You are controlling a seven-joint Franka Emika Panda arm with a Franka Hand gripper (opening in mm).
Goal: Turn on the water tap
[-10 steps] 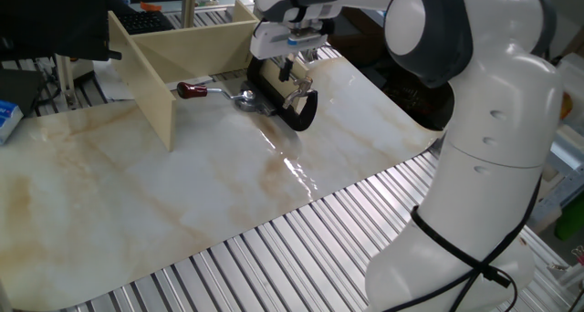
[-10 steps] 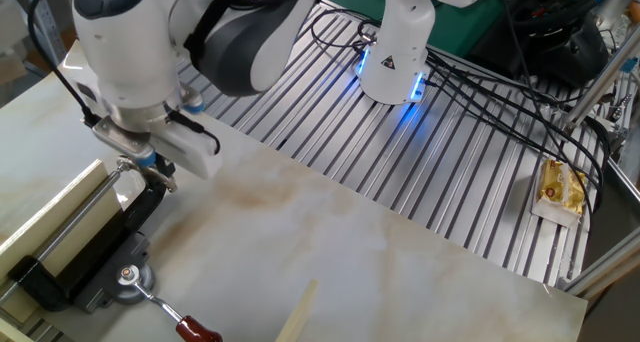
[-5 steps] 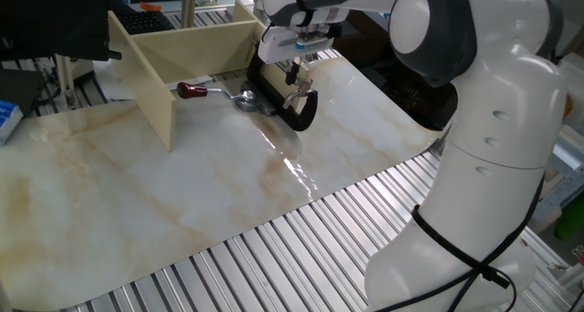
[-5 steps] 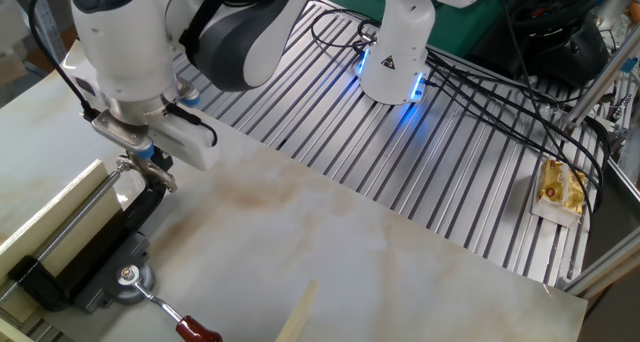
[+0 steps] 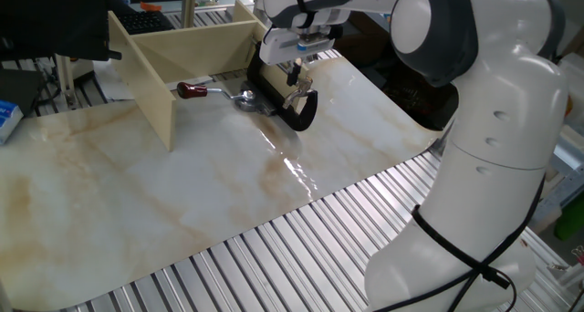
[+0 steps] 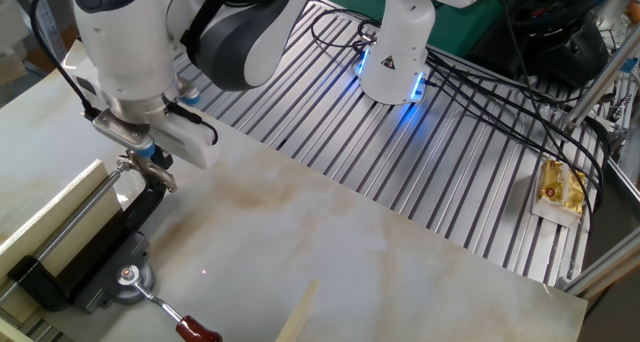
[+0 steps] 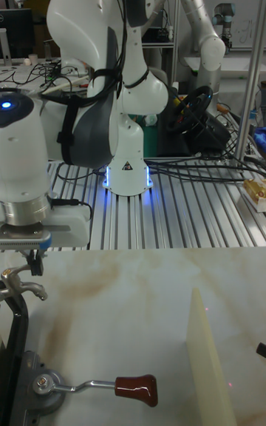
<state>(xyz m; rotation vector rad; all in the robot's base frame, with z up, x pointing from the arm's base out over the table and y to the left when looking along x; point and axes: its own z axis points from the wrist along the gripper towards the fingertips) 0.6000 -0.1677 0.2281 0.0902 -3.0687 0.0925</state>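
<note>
The water tap lies on the marble board: a black curved body, a chrome base and a thin rod ending in a dark red knob. The knob points toward the beige partition. In the other fixed view the chrome base and knob sit at the bottom left; the tall fixed view shows the knob low down. My gripper hangs over the black body's right end, just above a chrome handle. Its fingers look shut with nothing between them, far from the knob.
Beige partition panels stand left of the tap, one edge showing near the knob. Ribbed aluminium table surrounds the marble board. A robot base with a blue light, cables and a yellow packet lie beyond.
Over the last second my gripper shifted slightly right along the black body in one fixed view. The tap and its knob have not moved.
</note>
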